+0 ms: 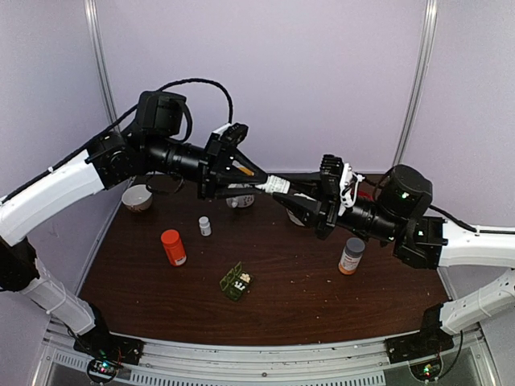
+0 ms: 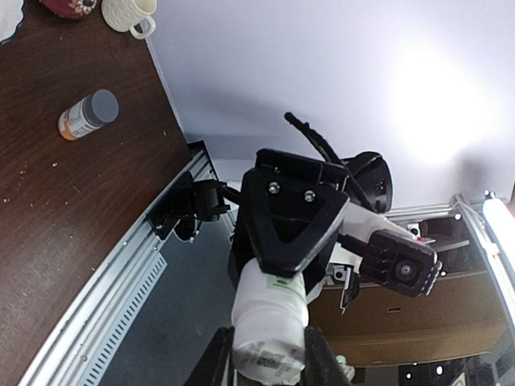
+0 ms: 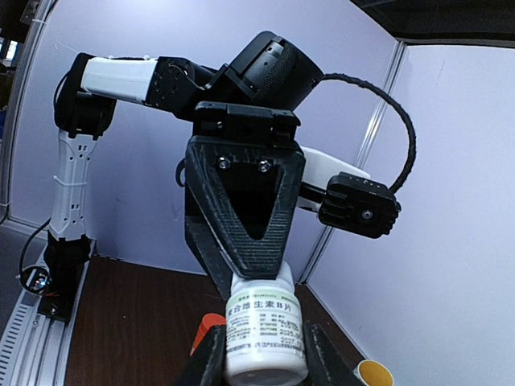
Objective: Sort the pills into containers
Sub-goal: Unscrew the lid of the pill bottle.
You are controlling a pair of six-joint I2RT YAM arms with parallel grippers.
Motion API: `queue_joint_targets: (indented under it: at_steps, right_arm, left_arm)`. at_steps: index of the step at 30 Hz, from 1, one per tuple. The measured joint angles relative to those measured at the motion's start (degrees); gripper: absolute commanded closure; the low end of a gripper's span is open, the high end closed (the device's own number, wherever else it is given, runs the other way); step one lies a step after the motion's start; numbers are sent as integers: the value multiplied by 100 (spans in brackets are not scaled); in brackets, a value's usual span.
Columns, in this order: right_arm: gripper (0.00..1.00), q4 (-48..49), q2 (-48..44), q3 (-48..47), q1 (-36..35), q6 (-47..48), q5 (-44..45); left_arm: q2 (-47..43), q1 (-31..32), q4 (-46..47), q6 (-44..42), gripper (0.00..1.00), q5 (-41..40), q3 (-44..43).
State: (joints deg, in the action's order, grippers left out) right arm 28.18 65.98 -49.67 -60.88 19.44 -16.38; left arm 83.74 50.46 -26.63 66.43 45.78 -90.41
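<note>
The dark green pill box (image 1: 234, 281) lies open on the brown table, front centre, with white pills in one compartment. Both grippers are raised above the table's back centre, facing each other. Between them they hold a white labelled bottle (image 1: 273, 183). My left gripper (image 1: 256, 178) is shut on one end of it and my right gripper (image 1: 283, 195) on the other. In the left wrist view the bottle (image 2: 269, 322) sits between my left gripper's (image 2: 269, 358) fingers. In the right wrist view the bottle (image 3: 261, 322) sits between my right gripper's (image 3: 261, 358) fingers.
An orange bottle with an orange cap (image 1: 173, 247) and a tiny white bottle (image 1: 204, 226) stand left of centre. An orange bottle with a grey cap (image 1: 351, 256) stands at the right. A bowl (image 1: 137, 197) and a white cup (image 1: 240, 199) stand at the back.
</note>
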Motion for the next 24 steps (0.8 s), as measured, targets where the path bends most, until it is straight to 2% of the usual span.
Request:
queue_joint_targets:
  at_steps: [1, 2, 3, 5, 6, 7, 9, 13, 16, 20, 24]
  right_arm:
    - [85, 4, -17, 33, 0, 96, 20]
    - [86, 11, -31, 63, 0, 166, 39]
    - [86, 31, -39, 98, 0, 195, 50]
    - [85, 90, -57, 175, 0, 197, 70]
    - [85, 103, -79, 216, 0, 173, 81]
    - [85, 111, -94, 240, 0, 144, 83]
    - [84, 138, -127, 267, 0, 31, 83]
    - [85, 328, -317, 520, 0, -315, 85]
    - [86, 321, -428, 638, 0, -647, 83]
    - [86, 282, -474, 636, 0, -1403, 68]
    - [84, 271, -466, 614, 22, -2358, -203]
  left_arm:
    - [-28, 0, 164, 232, 83, 4, 122]
    - [-48, 0, 297, 415, 66, 7, 219]
    - [-63, 0, 393, 555, 59, 9, 295]
    - [-66, 9, 483, 713, 32, 13, 341]
    - [-68, 2, 511, 732, 15, 17, 341]
    - [-83, -13, 553, 723, 6, 17, 321]
    - [-103, -35, 579, 616, 3, 20, 240]
    - [-201, -122, 544, 254, 4, 37, 179]
    - [-251, -227, 315, -492, 7, -61, 85]
    - [-555, -275, -35, -2304, 5, -549, 85]
    - [-1434, -275, 199, -4190, 3, -927, 675]
